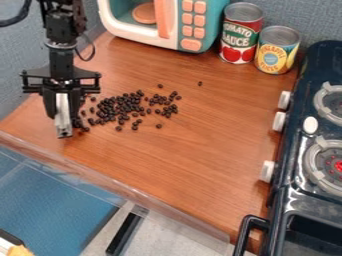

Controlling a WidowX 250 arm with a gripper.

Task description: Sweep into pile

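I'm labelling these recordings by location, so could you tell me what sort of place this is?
Probably a toy kitchen set up for robot work: a toy microwave, a stove and the robot arm over the counter show it.

A reddish-brown wood-grain counter [194,165] spans the scene, with blue-grey walls [20,50] at the left and behind and a dark toy stove [294,135] at right. Below its clear front edging [157,201] lie a blue surface [53,195] and pale grey floor [177,237].
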